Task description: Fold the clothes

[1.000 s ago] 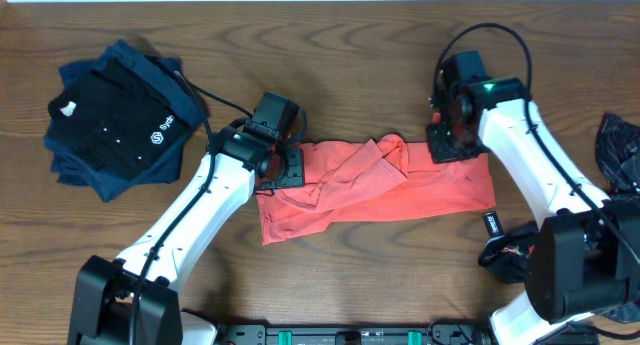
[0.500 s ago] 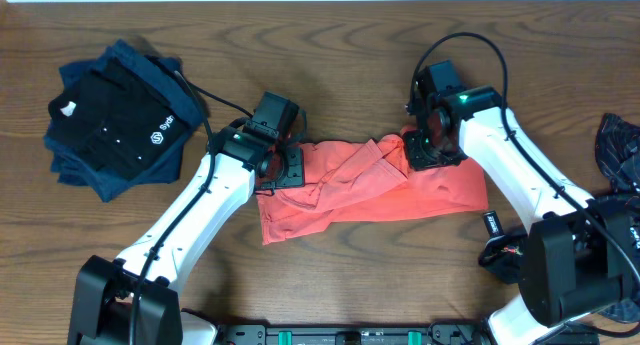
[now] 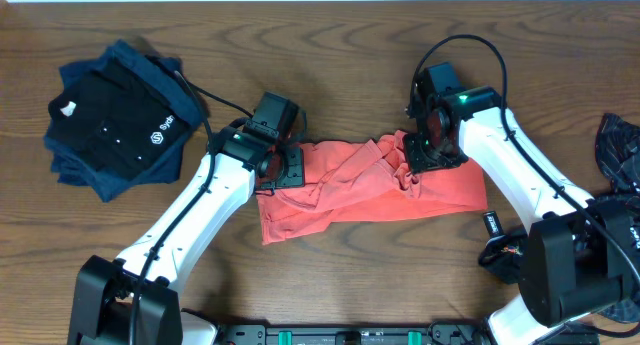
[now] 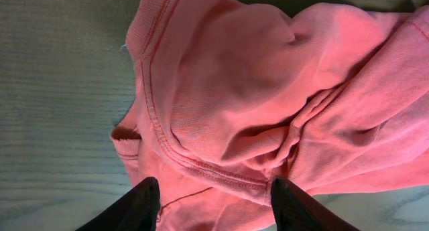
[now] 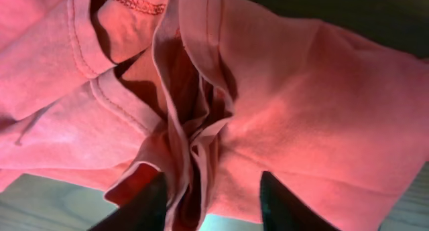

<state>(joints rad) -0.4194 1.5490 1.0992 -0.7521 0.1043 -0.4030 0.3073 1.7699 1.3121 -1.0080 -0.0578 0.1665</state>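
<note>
Worktop (image 3: pixel 330 55), garments counted left to right:

- Far left corner: one stack of two, a black shirt (image 3: pixel 112 115) with white logo on top of a navy one (image 3: pixel 128 53).
- Centre: one coral-red T-shirt (image 3: pixel 370 195), lying as a rumpled band.
- Right edge: one dark garment (image 3: pixel 620 145), cut off by the frame.

Two grippers:

- Left gripper (image 3: pixel 285 170) is at the T-shirt's left end, over the ribbed collar. Jaws apart, nothing clamped.
- Right gripper (image 3: pixel 425 157) is over the T-shirt, right of centre. Jaws apart, with a raised ridge of folds between the fingers (image 5: pixel 144 201), not pinched.
</note>
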